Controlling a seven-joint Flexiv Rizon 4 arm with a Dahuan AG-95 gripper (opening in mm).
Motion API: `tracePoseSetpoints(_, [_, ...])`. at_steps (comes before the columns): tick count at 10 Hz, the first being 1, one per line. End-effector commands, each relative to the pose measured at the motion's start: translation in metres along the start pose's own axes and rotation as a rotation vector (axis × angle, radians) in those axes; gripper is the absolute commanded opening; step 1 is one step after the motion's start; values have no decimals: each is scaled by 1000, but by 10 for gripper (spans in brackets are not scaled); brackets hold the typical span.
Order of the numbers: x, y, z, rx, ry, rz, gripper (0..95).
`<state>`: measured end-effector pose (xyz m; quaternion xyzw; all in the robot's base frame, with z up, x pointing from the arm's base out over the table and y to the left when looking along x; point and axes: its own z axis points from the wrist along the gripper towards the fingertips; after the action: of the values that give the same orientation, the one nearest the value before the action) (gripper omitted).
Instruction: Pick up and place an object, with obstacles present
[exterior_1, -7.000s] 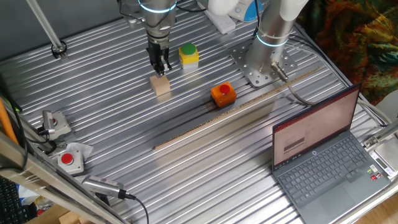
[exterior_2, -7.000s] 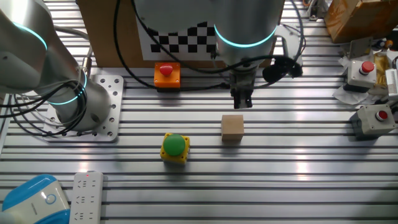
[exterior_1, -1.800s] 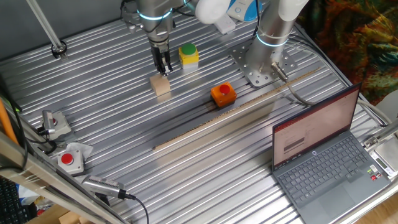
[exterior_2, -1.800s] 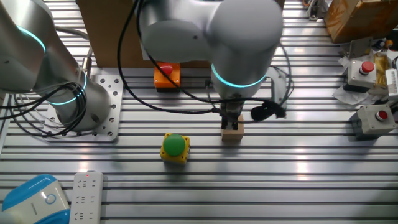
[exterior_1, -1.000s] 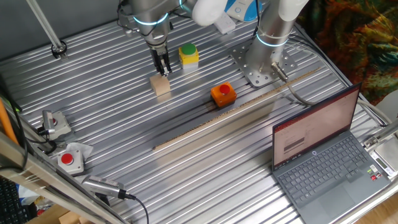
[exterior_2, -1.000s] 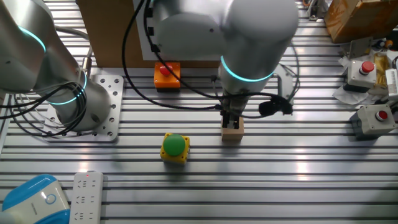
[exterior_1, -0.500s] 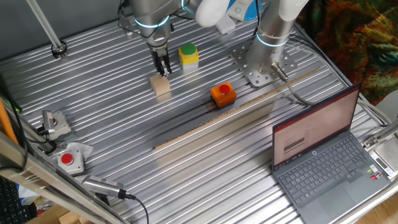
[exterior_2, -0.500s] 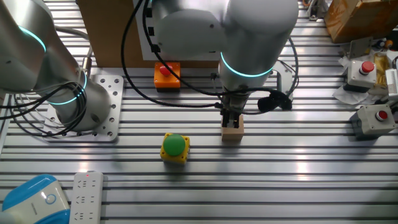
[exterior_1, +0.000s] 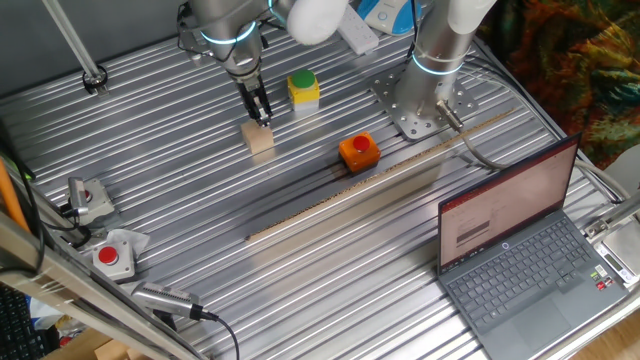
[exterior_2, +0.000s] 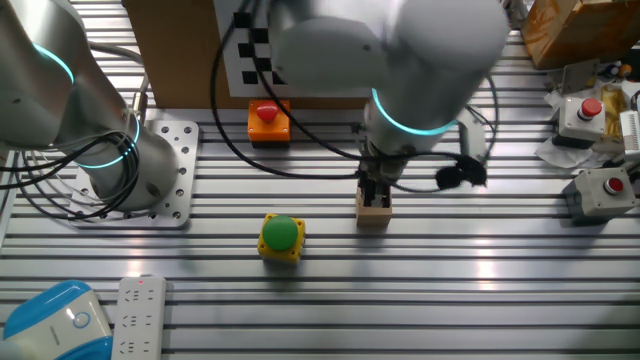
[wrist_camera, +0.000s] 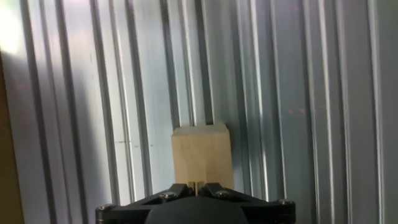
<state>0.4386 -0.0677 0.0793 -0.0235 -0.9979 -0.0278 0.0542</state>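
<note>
The small pale tan wooden block (exterior_1: 261, 139) lies on the ribbed metal table, left of the yellow box. It also shows in the other fixed view (exterior_2: 374, 213) and in the hand view (wrist_camera: 201, 152). My gripper (exterior_1: 262, 117) points down with its tips at the block's top, at its far edge. In the other fixed view the gripper (exterior_2: 375, 192) stands right over the block. In the hand view the gripper (wrist_camera: 196, 185) has its two fingers pressed together, narrower than the block, so it is shut and holds nothing.
A yellow box with a green button (exterior_1: 304, 88) stands right of the block. An orange box with a red button (exterior_1: 358, 150) and a long thin wooden strip (exterior_1: 380, 180) lie nearer. A laptop (exterior_1: 520, 250) sits front right. A second arm's base (exterior_1: 420, 110) stands behind.
Since 7 s ago my gripper came down onto the block's top. In the last second the arm's upper part swung sideways; the tips stay at the block, which has not moved.
</note>
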Motion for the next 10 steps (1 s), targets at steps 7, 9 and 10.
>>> tracePoseSetpoints(7, [-5, -6, 12, 14, -14, -2, 380])
tracePoseSetpoints(9, [-7, -5, 14, 13, -13, -11, 380])
tracePoseSetpoints(10, [-7, -5, 14, 15, -7, -21, 570])
